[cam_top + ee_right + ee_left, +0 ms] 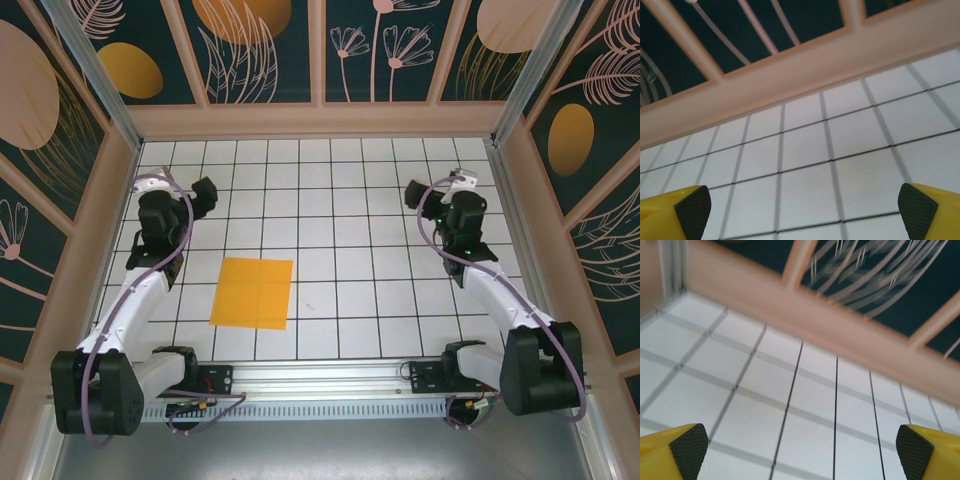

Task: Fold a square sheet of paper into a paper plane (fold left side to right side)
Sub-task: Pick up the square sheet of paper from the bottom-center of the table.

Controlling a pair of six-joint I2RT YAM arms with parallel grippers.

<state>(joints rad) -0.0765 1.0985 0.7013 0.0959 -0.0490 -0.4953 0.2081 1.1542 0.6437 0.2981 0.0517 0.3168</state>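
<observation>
The top camera hangs high above and behind the arm bases, looking down on the whole tiled table (pixel 350 200) toward the far wall rail (pixel 320 120). Each wrist camera sits well above the tiles, facing that rail past the left gripper (pixel 801 452) or the right gripper (pixel 805 212). All three views share tiles and rail.

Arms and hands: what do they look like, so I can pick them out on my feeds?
The left arm and right arm match: white links, black joint housings and a purplish cable looping alongside each. The left hand and right hand have yellow fingers tipped with black textured pads.
</observation>
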